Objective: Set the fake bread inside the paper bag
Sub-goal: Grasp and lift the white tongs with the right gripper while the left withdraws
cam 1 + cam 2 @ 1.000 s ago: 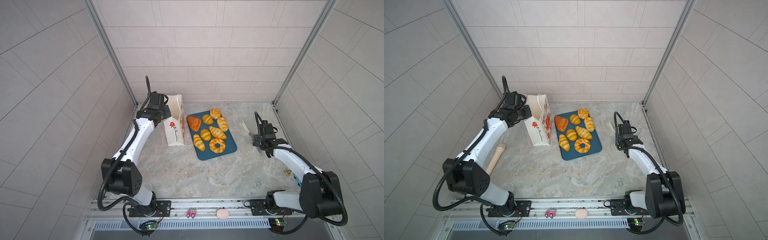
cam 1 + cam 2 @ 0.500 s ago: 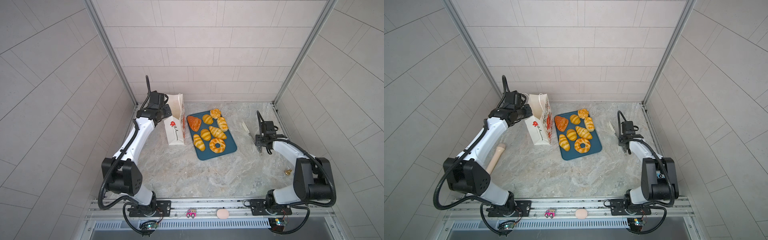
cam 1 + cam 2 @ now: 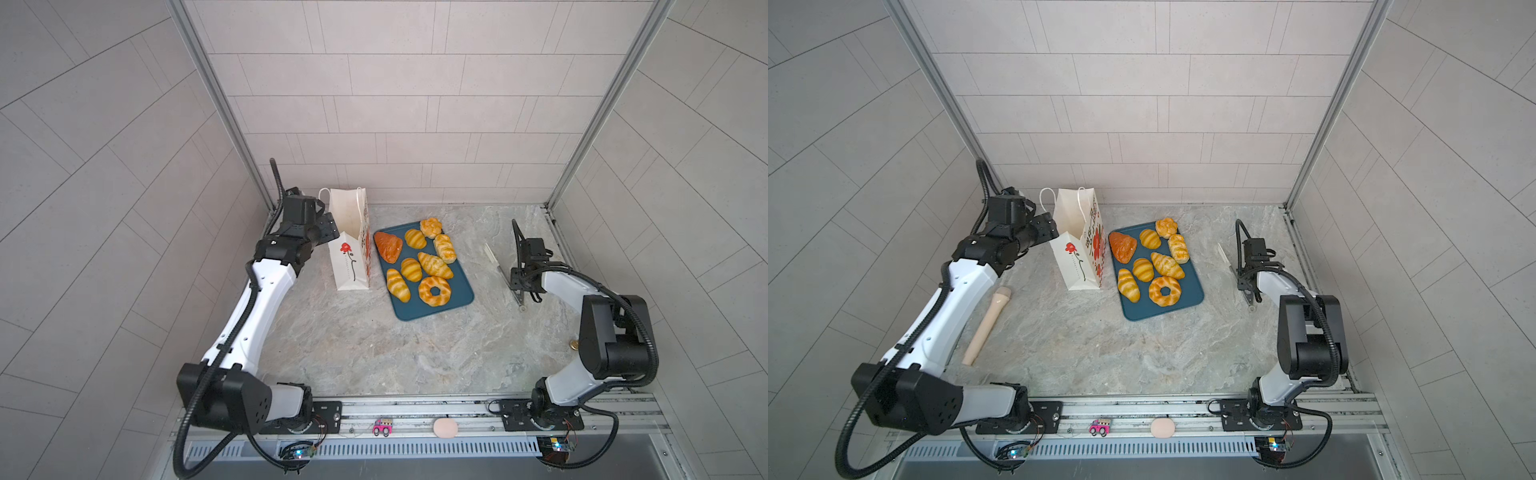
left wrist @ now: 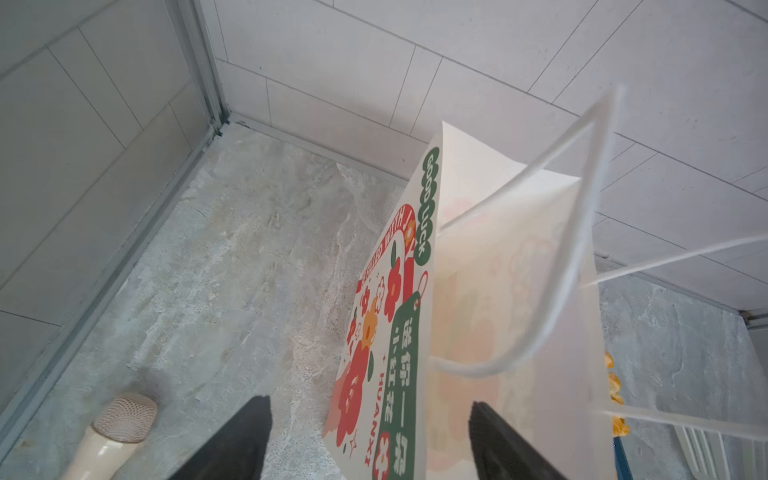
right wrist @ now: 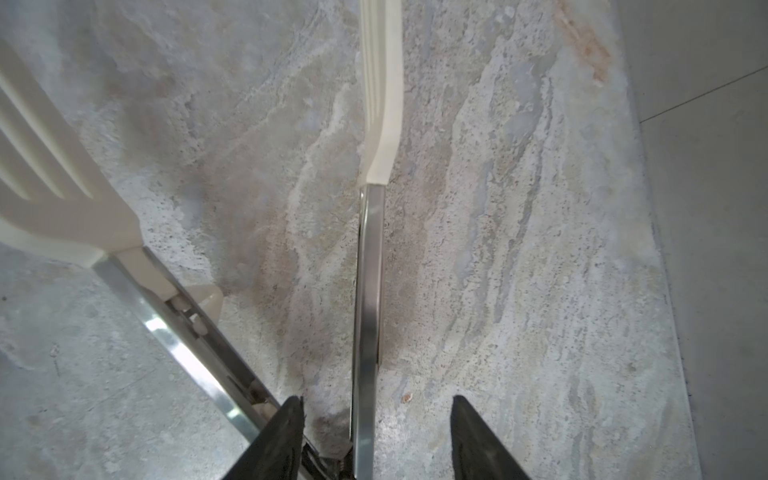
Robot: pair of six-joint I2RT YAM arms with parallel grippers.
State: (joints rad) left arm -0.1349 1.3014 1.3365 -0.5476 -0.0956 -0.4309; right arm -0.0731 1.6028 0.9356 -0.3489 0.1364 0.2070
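The fake bread lies on a dark-blue tray (image 3: 457, 308): several striped rolls, a reddish-brown loaf (image 3: 388, 246), a ring doughnut (image 3: 434, 290) and a knobbly bun (image 3: 431, 226), seen in both top views. The white paper bag (image 3: 351, 249) (image 3: 1079, 249) (image 4: 498, 291) stands upright just left of the tray, mouth open. My left gripper (image 3: 328, 228) (image 4: 370, 403) is open at the bag's rim, with the bag's side wall between its fingers. My right gripper (image 3: 517, 282) (image 5: 376, 399) hangs low over metal tongs (image 5: 368, 291) on the table; its jaws stand apart around one tong arm.
A beige toy microphone (image 3: 986, 324) (image 4: 116, 424) lies on the table by the left arm. The tongs' white tips (image 3: 490, 253) point toward the back wall. A small brass knob (image 3: 574, 344) sits near the right wall. A toy car (image 3: 382, 428) rests on the front rail.
My left gripper has opened at the bag's rim. The right arm has brought its gripper down over the tongs, jaws narrowing.
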